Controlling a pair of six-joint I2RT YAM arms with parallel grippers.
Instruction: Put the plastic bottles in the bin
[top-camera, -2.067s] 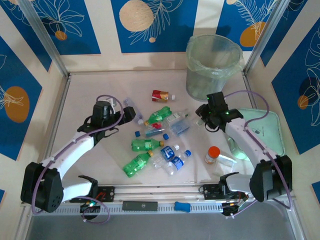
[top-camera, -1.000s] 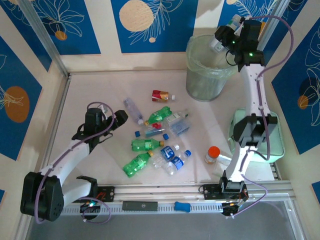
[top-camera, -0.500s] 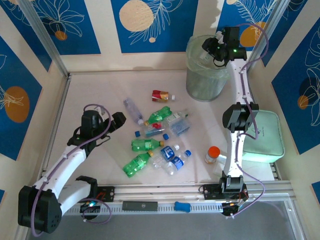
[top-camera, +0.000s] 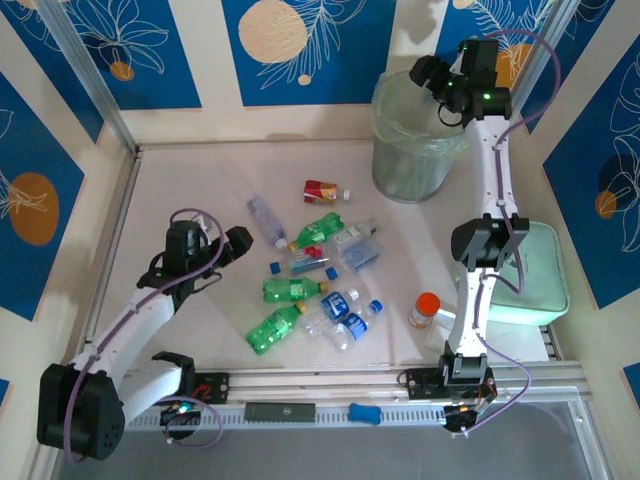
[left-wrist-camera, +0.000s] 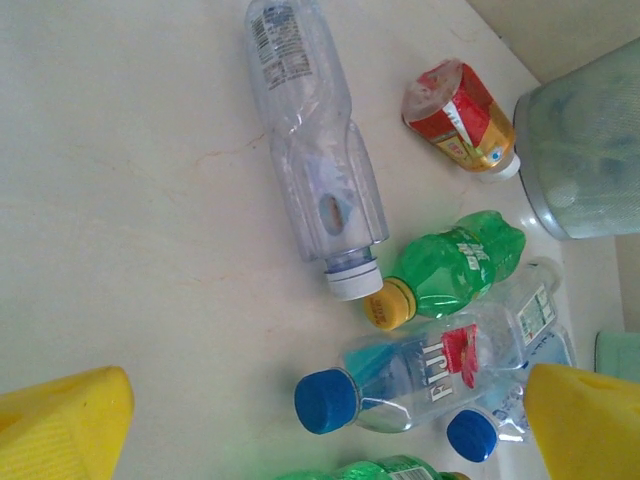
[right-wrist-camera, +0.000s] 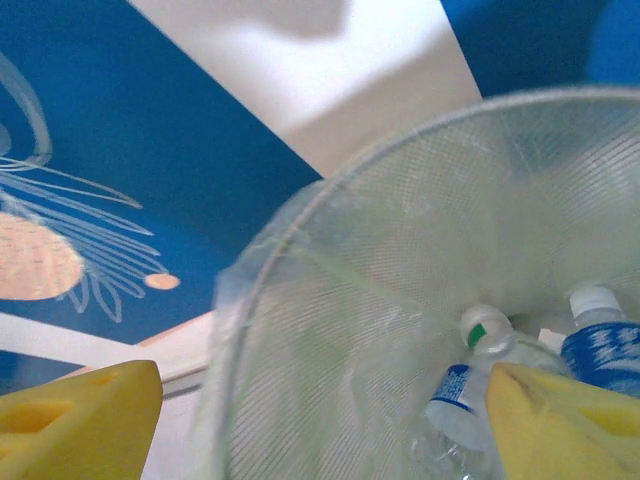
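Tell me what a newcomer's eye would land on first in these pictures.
The right gripper hangs open high over the bin at the far right of the table, with a few blue-labelled bottles already lying inside. Mid-table lies a jumble of plastic bottles, green and clear, with the left gripper open just left of it.

Grey-green bin (top-camera: 412, 160); green, clear blue-capped and red-and-gold bottles (top-camera: 293, 289); mint tray (top-camera: 541, 266); cream table (top-camera: 200, 190); blue walls (top-camera: 335, 55) patterned with white leaves.
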